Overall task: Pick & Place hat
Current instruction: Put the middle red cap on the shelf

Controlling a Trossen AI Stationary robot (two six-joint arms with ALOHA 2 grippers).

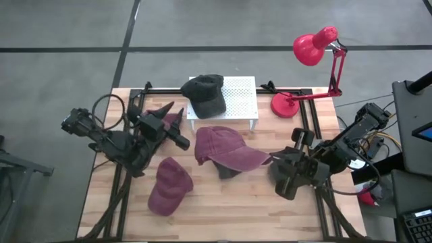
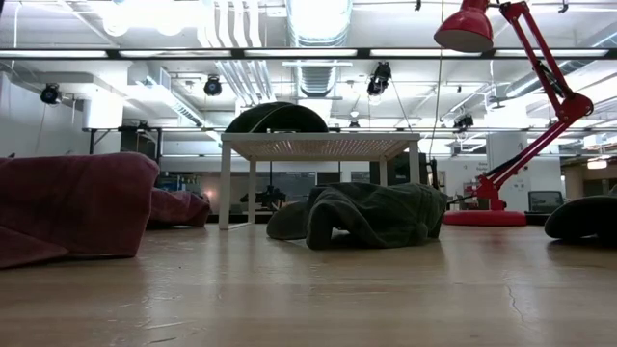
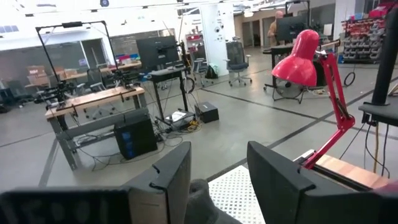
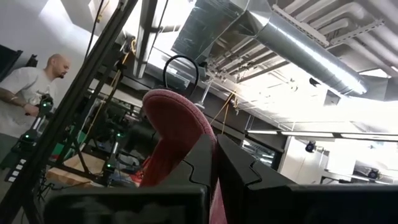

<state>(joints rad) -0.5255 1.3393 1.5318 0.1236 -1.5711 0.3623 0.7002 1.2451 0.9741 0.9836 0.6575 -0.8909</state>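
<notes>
Honestly, found the right gripper clamped nearly shut on the brim of the maroon hat right ahead of it, left gripper part open and empty beyond, so figured on lifting slow to stop that floppy brim slipping.

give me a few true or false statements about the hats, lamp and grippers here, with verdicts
1. A dark hat sits on top of the white rack. True.
2. Three maroon hats lie on the table. False: two do, one under the left arm and a small one near it; the large maroon hat in the middle is held up by the right gripper.
3. The red lamp stands at the table's far right corner. True.
4. The left gripper holds a hat. False: its fingers are open with nothing between them.
5. The right gripper has its fingers together. True.
</notes>
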